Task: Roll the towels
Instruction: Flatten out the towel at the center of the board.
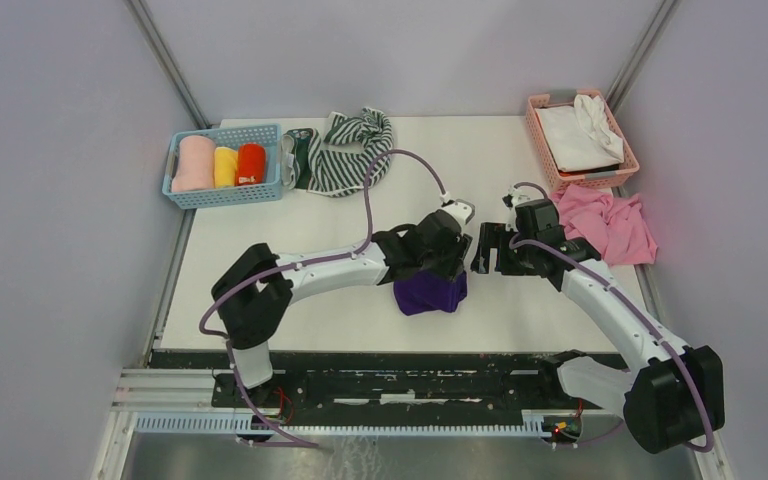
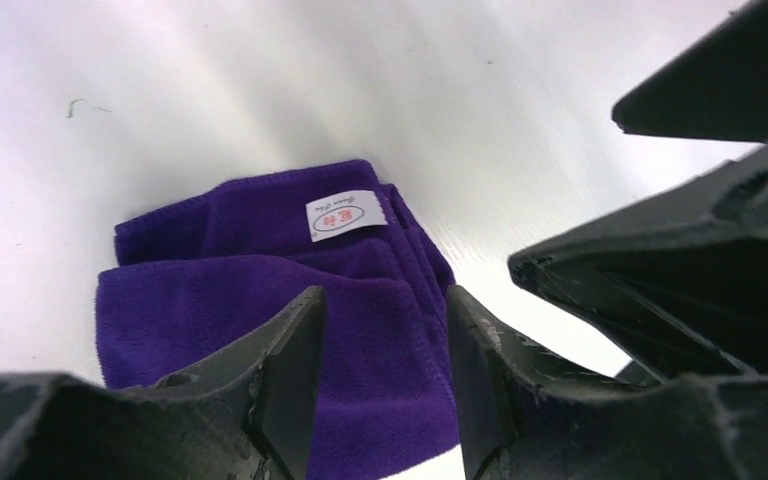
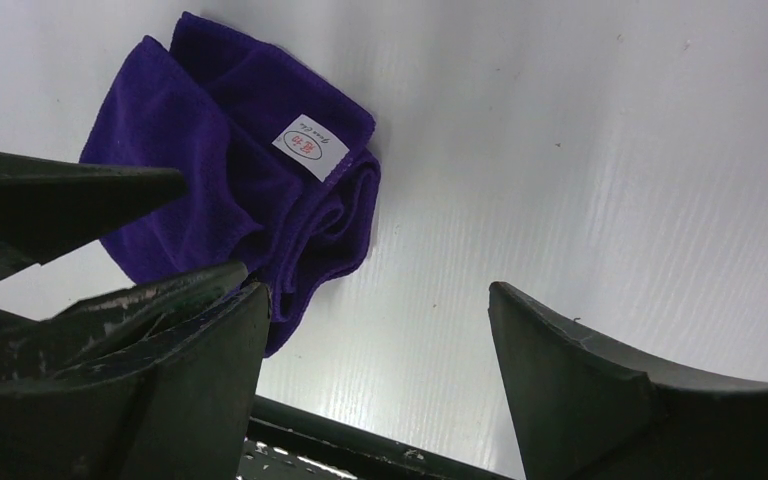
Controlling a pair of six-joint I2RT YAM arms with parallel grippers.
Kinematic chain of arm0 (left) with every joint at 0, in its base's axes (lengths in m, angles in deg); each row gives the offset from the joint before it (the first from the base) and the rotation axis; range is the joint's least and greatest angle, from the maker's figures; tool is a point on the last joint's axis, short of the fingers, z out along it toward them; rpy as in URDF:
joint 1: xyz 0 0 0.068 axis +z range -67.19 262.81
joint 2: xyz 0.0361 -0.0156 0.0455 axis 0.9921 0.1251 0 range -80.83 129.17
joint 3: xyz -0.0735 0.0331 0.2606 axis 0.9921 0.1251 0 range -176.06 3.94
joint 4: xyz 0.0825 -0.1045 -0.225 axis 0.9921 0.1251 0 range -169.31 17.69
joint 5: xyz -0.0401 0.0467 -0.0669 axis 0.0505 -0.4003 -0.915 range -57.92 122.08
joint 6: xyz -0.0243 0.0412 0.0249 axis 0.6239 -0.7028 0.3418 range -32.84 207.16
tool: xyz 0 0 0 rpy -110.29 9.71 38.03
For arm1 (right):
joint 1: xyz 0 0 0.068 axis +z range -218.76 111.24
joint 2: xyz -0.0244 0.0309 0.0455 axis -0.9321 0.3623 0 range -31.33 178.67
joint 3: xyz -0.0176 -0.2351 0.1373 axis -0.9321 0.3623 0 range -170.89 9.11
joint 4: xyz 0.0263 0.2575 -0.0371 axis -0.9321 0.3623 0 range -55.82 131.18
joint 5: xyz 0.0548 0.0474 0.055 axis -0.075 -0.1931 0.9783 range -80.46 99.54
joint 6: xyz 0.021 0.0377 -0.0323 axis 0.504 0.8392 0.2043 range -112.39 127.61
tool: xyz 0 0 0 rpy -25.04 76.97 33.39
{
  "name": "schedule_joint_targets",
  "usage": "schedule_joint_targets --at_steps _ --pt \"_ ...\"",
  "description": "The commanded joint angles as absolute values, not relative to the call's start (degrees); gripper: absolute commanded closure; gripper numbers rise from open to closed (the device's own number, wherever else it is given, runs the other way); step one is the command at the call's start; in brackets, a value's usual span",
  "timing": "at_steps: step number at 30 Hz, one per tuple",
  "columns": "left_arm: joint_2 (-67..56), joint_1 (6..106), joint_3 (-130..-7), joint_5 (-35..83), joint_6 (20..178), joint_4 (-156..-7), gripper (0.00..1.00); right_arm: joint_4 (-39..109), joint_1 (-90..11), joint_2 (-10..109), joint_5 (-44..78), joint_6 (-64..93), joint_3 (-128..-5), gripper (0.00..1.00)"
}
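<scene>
L end effector [image 2: 385, 305], R end effector [image 3: 377, 295] adjacent, jaws apart.

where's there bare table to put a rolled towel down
Bare table lies between the blue basket and the left arm. Another patch sits at the far edge between the striped towel and the pink basket. Crowded: the centre, where the right arm meets the left at the purple cloth, and the right side by the pink cloth.
</scene>
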State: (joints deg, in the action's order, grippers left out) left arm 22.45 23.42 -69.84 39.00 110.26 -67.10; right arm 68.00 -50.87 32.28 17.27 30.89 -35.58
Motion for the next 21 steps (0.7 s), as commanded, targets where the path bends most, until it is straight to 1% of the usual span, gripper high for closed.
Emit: schedule_joint_targets --at_steps 1,5,11,16,19,20,21 --pt "23.6 23.2 -73.1 44.7 109.2 -65.7 0.48 64.7 -50.7 32.0 17.8 31.7 -35.2 0.12" --pt "24.6 23.1 -73.8 43.8 108.6 -64.8 0.51 64.5 -50.8 32.2 18.4 31.7 -35.1 0.12" --pt "25.0 22.7 -73.7 40.5 107.7 -64.8 0.48 64.5 -50.7 32.2 18.3 31.5 -35.0 0.12" --pt "25.4 22.7 -73.5 41.3 107.7 -64.2 0.49 64.5 -50.7 32.2 18.7 31.2 -34.9 0.12" --pt "26.1 22.7 -74.2 41.5 107.3 -63.6 0.5 64.3 -50.7 32.4 19.1 31.0 -34.8 0.12" --pt "26.2 22.7 -74.3 41.2 107.1 -63.6 0.51 64.2 -50.7 32.6 19.2 30.9 -34.8 0.12" --pt "26.3 22.7 -74.4 41.1 107.0 -63.7 0.54 64.2 -50.7 32.8 19.5 30.9 -34.8 0.11"
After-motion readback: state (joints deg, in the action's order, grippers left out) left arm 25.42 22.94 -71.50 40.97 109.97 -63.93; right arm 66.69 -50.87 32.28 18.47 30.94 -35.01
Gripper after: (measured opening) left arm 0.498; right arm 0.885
